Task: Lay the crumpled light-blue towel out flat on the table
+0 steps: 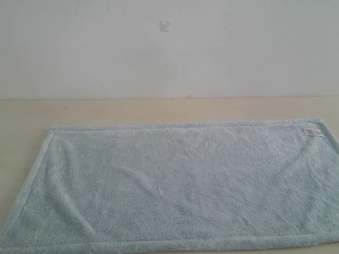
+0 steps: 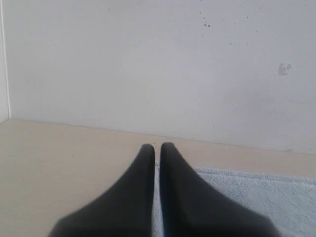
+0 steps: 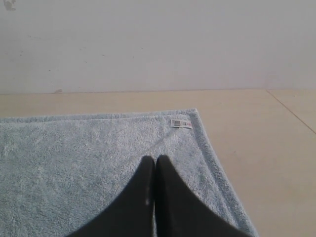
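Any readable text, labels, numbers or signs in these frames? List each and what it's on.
White label near a corner of the towel: barcode-like dark stripes and a red speck, print too small to read.
Grey mark on the wall: a smudge, no lettering.
No other text in any view.

Off-white wall point(image 1: 238, 47) fills backdrop: plain, matte, unbroken. Grey smudge point(image 1: 164, 26) high on it, near middle of exterior view. Left wrist view shows similar smudge point(image 2: 284, 69), with a few small dark specks point(image 2: 205, 22) well apart from it. Vertical edge point(image 2: 7, 64) runs down wall; corner or panel joint, cannot tell. Light soft, even, diffuse.
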Robot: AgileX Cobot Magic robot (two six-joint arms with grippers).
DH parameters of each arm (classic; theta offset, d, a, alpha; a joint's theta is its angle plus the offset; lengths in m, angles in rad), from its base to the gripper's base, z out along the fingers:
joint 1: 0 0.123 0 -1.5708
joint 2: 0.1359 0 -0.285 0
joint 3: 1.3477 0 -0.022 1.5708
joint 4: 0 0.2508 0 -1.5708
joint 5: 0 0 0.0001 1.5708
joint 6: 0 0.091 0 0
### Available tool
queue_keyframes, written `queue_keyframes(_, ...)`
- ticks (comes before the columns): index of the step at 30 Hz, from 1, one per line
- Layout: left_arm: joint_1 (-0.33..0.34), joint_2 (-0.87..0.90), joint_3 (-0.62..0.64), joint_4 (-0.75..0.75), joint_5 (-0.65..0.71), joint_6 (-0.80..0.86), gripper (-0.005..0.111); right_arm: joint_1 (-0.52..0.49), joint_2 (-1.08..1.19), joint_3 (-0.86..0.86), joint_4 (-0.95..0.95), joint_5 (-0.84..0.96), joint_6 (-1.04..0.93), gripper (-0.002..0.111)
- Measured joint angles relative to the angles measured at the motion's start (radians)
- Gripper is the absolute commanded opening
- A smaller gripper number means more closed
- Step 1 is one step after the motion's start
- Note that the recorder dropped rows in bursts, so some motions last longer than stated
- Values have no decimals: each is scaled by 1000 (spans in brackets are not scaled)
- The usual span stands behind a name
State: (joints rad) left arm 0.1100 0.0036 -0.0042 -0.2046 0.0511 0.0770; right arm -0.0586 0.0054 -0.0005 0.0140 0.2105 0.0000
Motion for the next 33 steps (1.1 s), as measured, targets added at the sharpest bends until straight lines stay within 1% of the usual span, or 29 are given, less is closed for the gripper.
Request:
queue_keyframes(10,0,0,1,8,0,-9,4,0,0,0,0,0,0,0)
queue_keyframes(18,0,0,1,10,73,1,4,0,0,0,0,0,0,0)
queue_keyframes(26,0,0,1,10,77,1,4,0,0,0,0,0,0,0)
queue_keyframes(28,-15,0,1,10,78,1,4,0,0,0,0,0,0,0)
queue_keyframes(33,-104,0,1,10,79,1,4,0,0,0,0,0,0,0)
